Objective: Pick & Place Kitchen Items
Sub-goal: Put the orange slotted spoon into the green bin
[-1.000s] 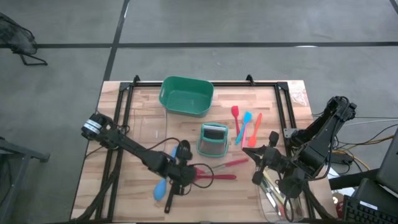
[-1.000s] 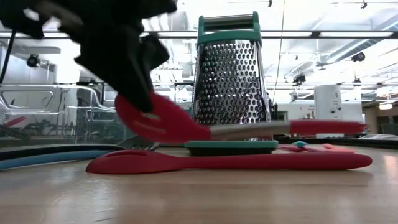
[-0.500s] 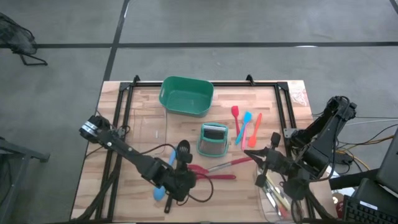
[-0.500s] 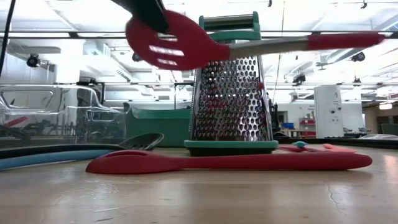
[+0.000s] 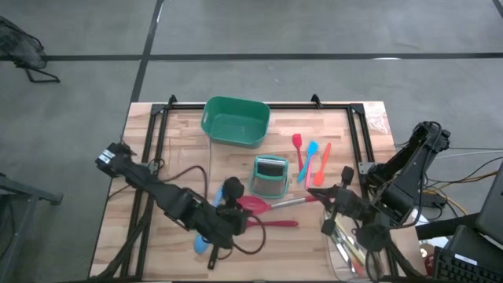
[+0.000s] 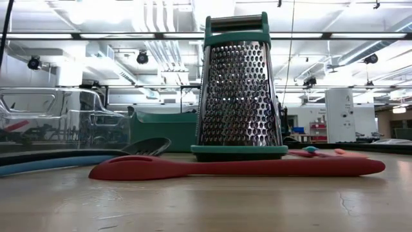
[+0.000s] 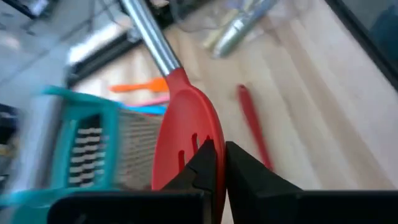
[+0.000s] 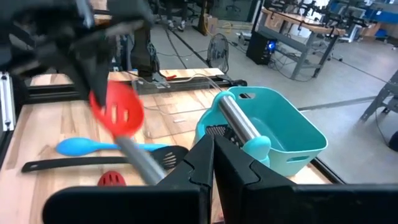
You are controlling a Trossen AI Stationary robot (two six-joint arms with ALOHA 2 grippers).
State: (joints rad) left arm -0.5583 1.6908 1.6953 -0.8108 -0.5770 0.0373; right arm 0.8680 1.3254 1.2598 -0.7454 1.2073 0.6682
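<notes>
Two red slotted spoons show. One red slotted spoon with a metal shaft is off the table, its bowl pinched in the closed left gripper while the closed right gripper holds nothing. The other red spoon lies flat on the wooden table just in front of the steel box grater with teal trim. One blue spoon and one black slotted spoon lie beside the left arm. Three small spatulas, red, blue and orange, lie side by side right of the grater. The green plastic tub sits near the far edge. Bare wood lies open on the far left.
</notes>
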